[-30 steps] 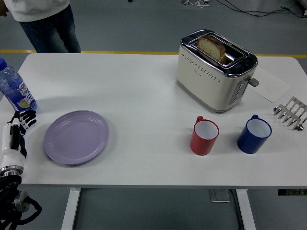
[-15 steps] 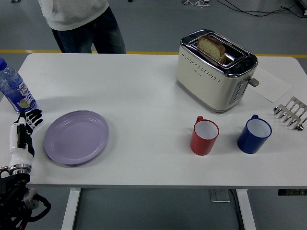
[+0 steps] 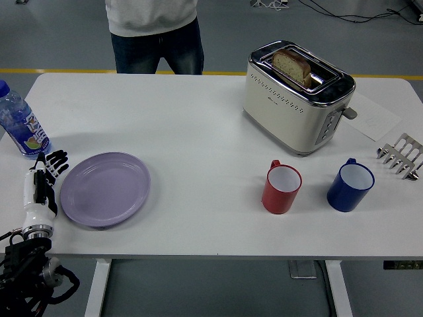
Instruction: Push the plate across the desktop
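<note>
Change since earlier frames: left robot hand (image 3: 45,173) has advanced rightward along the near-left corner toward the plate (image 3: 106,189); the person (image 3: 156,33) at the far edge has stepped rightward; plate unmoved.
Plate: lavender, lying flat near the left end of the tabletop (image 3: 198,132), close to the near edge.
Left robot hand: just left of the plate's rim, contact not confirmable; black fingers extended and slightly apart, holding nothing.
Water bottle (image 3: 20,122): upright at the left edge, behind the robot hand.
Red mug (image 3: 282,187): right of centre, towards the near edge, upright.
Blue mug (image 3: 351,185): just right of the red mug, apart from it.
Toaster (image 3: 295,96): far-right area, a bread slice (image 3: 291,65) in its slot.
Metal rack (image 3: 400,154): at the right edge.
</note>
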